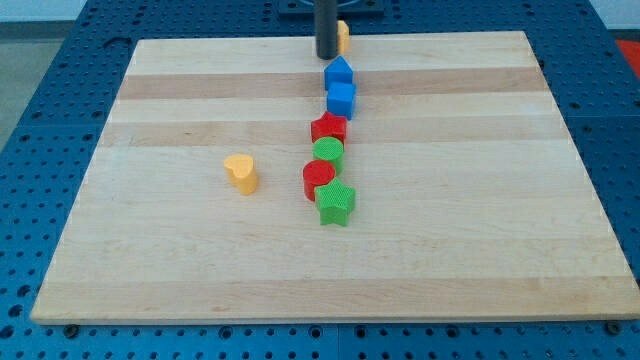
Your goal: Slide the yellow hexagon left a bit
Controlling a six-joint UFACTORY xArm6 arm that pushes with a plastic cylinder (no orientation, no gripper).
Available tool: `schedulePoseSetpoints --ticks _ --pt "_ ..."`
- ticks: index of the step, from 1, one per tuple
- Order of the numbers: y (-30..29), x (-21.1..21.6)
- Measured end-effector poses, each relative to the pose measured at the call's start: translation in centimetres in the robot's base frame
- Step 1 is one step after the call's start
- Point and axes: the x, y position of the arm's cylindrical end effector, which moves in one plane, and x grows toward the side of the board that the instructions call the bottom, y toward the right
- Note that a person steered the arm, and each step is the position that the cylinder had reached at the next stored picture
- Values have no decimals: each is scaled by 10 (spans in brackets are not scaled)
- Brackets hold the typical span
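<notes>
Tool-wise, I had only a dark rod with nothing to open or shut, and it held nothing; my tip (327, 56) stood at the tabletop's (480, 260) top edge. Pressed just against the tool's right side, partly hidden behind it, was the yellow hexagon (343, 37), whose shape I could barely make out. That put the tool on the wrong side, I judged: to send the block toward the view's left, my tip would have to get round to its right face first.

Just below the tool ran a near-touching column of blocks: a blue house-shaped block (339, 72), a blue cube (342, 99), a red star (328, 128), a green cylinder (328, 153), a red cylinder (318, 178) and a green star (336, 203). Well below and to the left of the tool sat a yellow heart (241, 172), apart from everything. The column looked clear of the hexagon's leftward path.
</notes>
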Motion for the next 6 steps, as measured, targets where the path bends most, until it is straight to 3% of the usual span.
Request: schedulePoseSetpoints --ticks 3,4,6 --pt "-124 0" --pt "-123 -31" --pt "-104 -35"
